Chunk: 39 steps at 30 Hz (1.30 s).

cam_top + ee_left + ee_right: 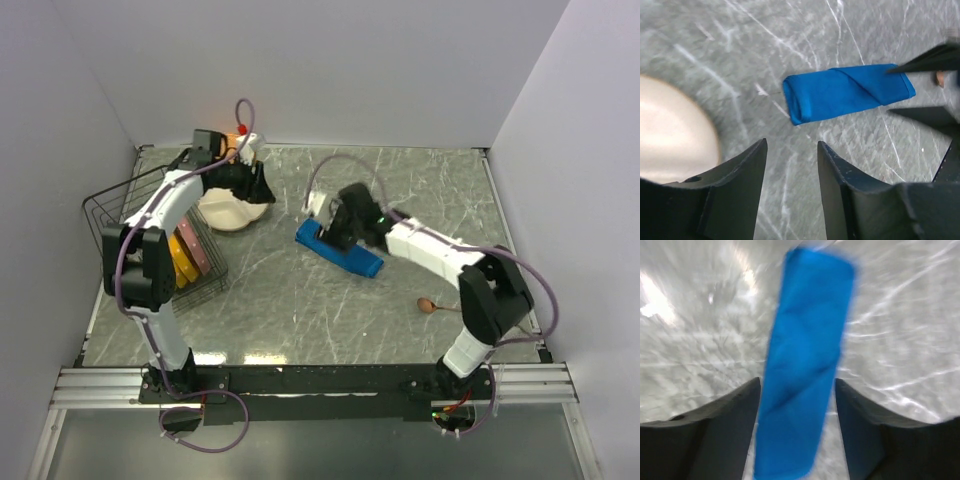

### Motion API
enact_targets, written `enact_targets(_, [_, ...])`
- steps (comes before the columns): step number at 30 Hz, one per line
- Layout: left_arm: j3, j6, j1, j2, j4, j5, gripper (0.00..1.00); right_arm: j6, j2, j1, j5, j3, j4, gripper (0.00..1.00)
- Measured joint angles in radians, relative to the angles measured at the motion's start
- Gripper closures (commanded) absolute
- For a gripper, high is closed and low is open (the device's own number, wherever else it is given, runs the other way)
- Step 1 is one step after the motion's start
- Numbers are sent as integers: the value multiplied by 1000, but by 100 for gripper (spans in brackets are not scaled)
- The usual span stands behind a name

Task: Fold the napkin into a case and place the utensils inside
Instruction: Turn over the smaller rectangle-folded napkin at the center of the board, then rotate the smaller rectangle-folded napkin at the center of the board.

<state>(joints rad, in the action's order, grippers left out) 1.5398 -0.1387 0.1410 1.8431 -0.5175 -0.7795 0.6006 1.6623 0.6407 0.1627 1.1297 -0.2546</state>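
Looking at the case [340,250] lying flat on the table [300,310], folded into a long narrow strip with a diagonal flap across it. Got the right gripper [797,382] directly over the case, open narrower than the strip and hovering above it, with nothing pinched. Blurry wrist view, but it's clearly above the cloth, not touching it. Got the left gripper [791,145] off to the left of the case, part open and empty too, beside a cream bowl [235,212]. Spotted only one utensil, a wooden spoon [440,307], well off to the near right of the case and not picked up yet.

Worries from here:
- Could bunch the layers and wreck the fold by clamping down on the strip, thanks to thin, slippery cloth.
- Might drag the whole case sideways when lifting the flap with nothing pinning the other end.
- Could easily skid that skinny spoon away on the hard top, or shove it under the wrong layer.
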Motion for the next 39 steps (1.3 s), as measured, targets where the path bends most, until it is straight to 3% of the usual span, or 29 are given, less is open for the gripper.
enact_targets(4, [79, 7, 84, 79, -45, 35, 48, -6, -90, -143, 116, 107, -124, 55])
enact_targets(8, [99, 60, 149, 161, -49, 33, 53, 56, -117, -237, 142, 108, -219, 60])
enact_targets(17, [139, 150, 222, 297, -56, 80, 60, 196, 14, -212, 182, 66, -398, 61])
enact_targets(31, [174, 173, 238, 367, -94, 118, 54, 196, 114, -80, 137, -2, -401, 60])
enact_targets(35, [216, 144, 238, 396, -124, 123, 45, 172, 115, -53, 163, -2, -410, 53])
enact_targets(39, [248, 87, 231, 407, -158, 103, 43, 126, 115, -63, 237, 48, -484, 29])
